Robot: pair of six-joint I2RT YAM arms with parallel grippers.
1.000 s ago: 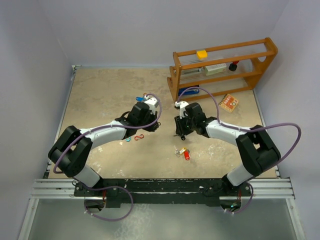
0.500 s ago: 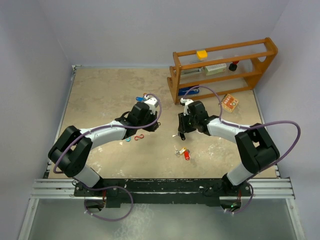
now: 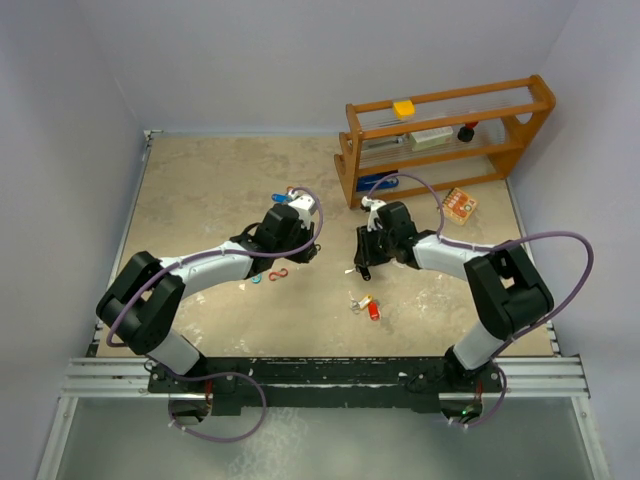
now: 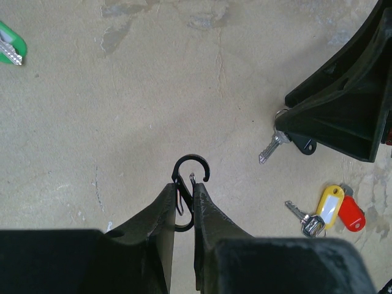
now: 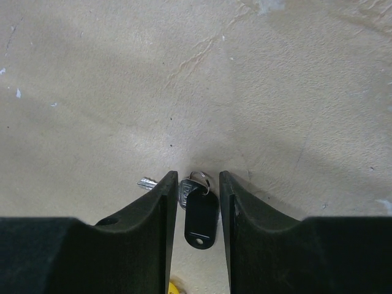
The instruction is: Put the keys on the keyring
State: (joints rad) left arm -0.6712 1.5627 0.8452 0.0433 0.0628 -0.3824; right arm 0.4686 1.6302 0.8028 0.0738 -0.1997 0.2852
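Item: black hook clip, judged to serve as the keyring; pinched low on its body by the nearly closed left gripper; long axis in line with the fingers, free hook end pointing outward.

Item: black-tagged key; right of the clip, near but apart; blade aimed roughly at the hook; the right gripper has its jaws part-closed on the tag, which with the key head fills the gap.

Coming move, as judged: right arm carries the key's ring leftward onto the hook.

Item: yellow- and red-tagged keys; loose, right of the clip.

Item: green-tagged key; opposite side of the clip, well apart.

Item: wooden rack; beyond the clip; holds a yellow block and small boxes.
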